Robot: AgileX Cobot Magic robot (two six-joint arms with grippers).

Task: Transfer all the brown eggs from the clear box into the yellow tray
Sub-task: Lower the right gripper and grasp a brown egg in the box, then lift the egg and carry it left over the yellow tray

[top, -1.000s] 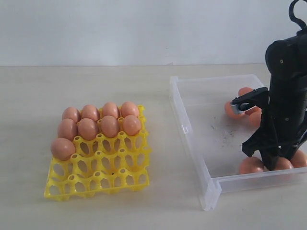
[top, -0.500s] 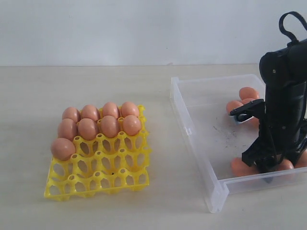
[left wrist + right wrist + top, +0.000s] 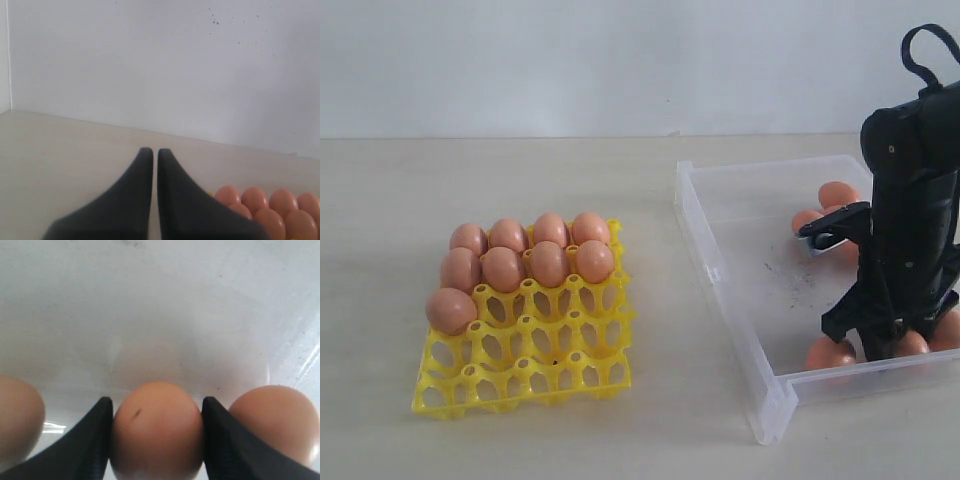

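the pale table (image 3: 520,180) carries both containers, with a bare strip of it between them. the clear box (image 3: 705,250) lies on the right, its scuffed floor mostly open. the brown eggs (image 3: 838,193) still in it sit in one cluster by the far side and another along the near wall, partly hidden by the right arm. the yellow tray (image 3: 540,360) on the left holds nine eggs: two full back rows and one at the left end of the third, with the remaining cups open. the right gripper (image 3: 156,402) is clamped on the gripped egg (image 3: 157,440) close by the near wall, with a neighbour just beside each finger. the left gripper (image 3: 155,152) hangs above the table with its fingers together, holding nothing.
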